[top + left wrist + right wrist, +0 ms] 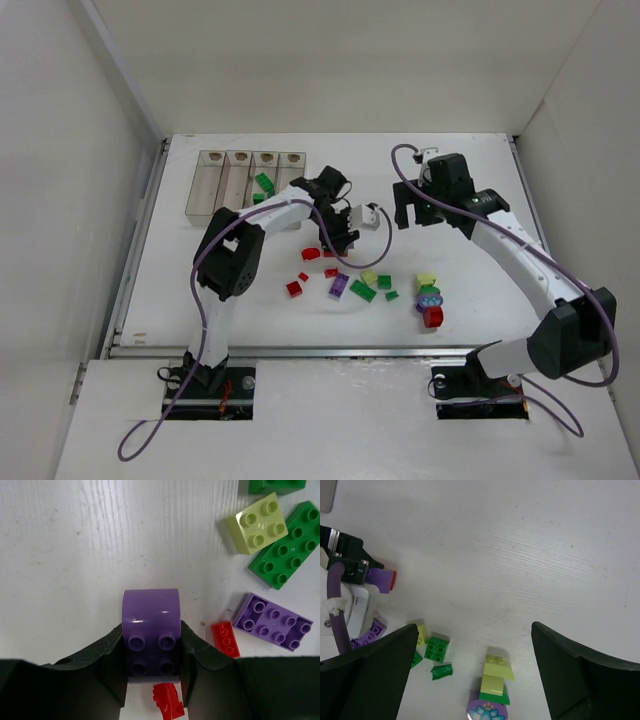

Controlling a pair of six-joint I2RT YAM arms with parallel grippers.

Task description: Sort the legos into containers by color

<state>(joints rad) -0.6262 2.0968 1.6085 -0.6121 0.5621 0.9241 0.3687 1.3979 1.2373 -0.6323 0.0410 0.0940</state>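
A purple lego (pixel 151 625) with a rounded front sits between the jaws of my left gripper (pixel 151 652), which is shut on its sides; in the top view this gripper (pixel 335 235) hangs over the table's middle. Under it lies a red lego (pixel 168 701). Loose legos spread to its right: a small red one (pixel 225 639), a flat purple one (pixel 272 621), a pale yellow one (pixel 256 523) and a green plate (pixel 290 545). My right gripper (pixel 475 645) is open and holds nothing, over bare table well behind a pale yellow lego (pixel 498 667) stacked on green and purple pieces. The containers (pixel 250 185) stand at the back left.
Green legos (pixel 263 183) lie in the third container. A stack topped by yellow with a red lego (pixel 433 317) at its near end sits front right. More red legos (pixel 294 288) lie front left of the pile. White walls close in the table.
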